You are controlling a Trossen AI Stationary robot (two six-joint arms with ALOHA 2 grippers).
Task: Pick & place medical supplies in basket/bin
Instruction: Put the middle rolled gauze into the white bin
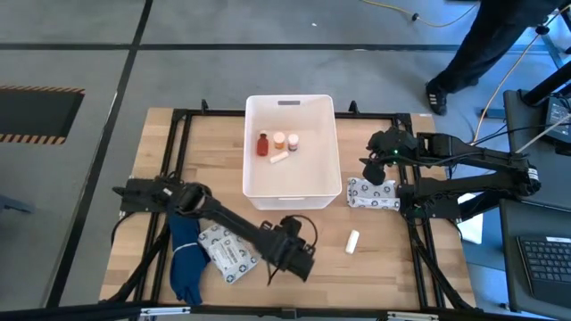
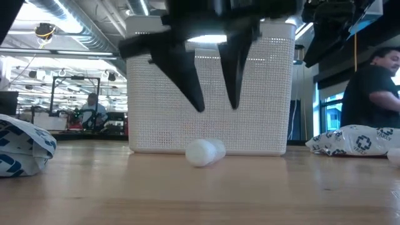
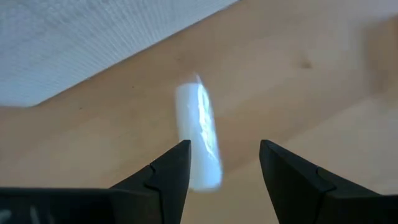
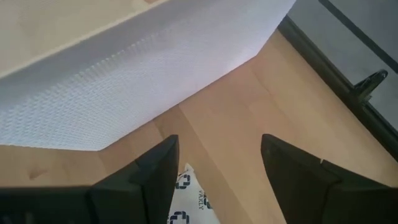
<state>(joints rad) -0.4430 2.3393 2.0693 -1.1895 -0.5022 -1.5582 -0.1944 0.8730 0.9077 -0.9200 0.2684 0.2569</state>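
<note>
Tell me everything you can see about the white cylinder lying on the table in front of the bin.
The white cylinder is short, smooth and glossy, plastic by the look of it. It lies on its side on the bare wooden table, apart from the white bin. Nothing grips it; the left gripper hovers open near it.

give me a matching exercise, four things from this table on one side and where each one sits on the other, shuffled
Things:
1. red bottle
2. white cylinder
3. blue cloth bundle
4. right gripper

Places:
A. on the bare wood, ahead of the left gripper
B. above a printed packet beside the tub
C. inside the white tub
D. on the table under the left arm, next to another packet

Pairs: 1-C, 2-A, 3-D, 4-B
</note>
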